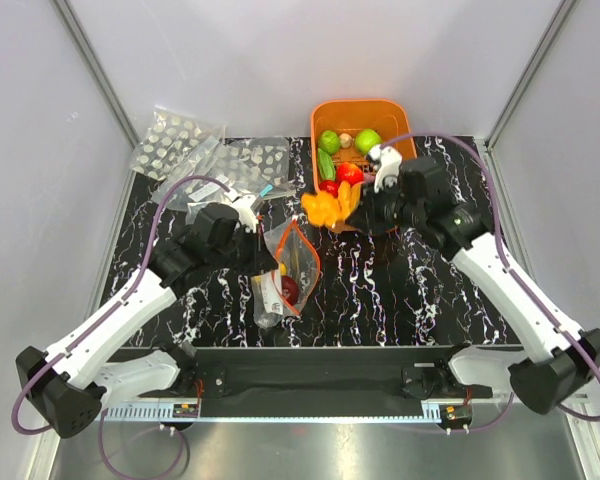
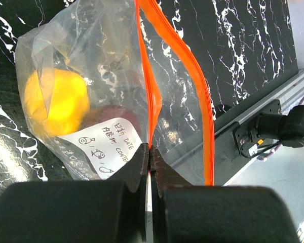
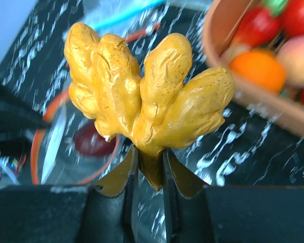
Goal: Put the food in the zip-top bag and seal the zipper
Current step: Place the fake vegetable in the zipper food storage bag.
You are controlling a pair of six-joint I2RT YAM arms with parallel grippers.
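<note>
Bag (image 1: 285, 272) lies on table (image 1: 420, 290) at centre, just right of the left arm's wrist, with its mouth lifted and open toward the basket. Zipper (image 2: 192, 66) is parted. In the left wrist view one strip runs free on the right, and the other is pinched flat in the left gripper (image 2: 150, 154), jaws closed tight on it. Inside the bag are a yellow fruit (image 2: 58, 104) and a dark red piece (image 2: 114, 115), possibly a tomato, blurred through the plastic. White label (image 2: 109, 147) with handwriting sits on the bag wall, right at the fingertips.

Right gripper (image 3: 148, 162) holds a lumpy yellow piece (image 3: 142, 91) by its narrow base, jaws set narrow around it, lobes fanning away from the fingers. In the top view the piece hangs between the bag mouth and the basket's front-left corner, near both. In the right wrist view the open bag mouth lies beyond it, with the dark red piece showing inside.

Basket (image 1: 365, 104) stands at back centre and holds green apples (image 1: 328, 140), a cucumber (image 1: 326, 165) and red tomatoes (image 1: 350, 173). An orange fruit (image 3: 257, 68) shows in it from the right wrist.

Spotted bags (image 1: 175, 140) lie at back left, partly off the table edge, apart from the clear bag.
</note>
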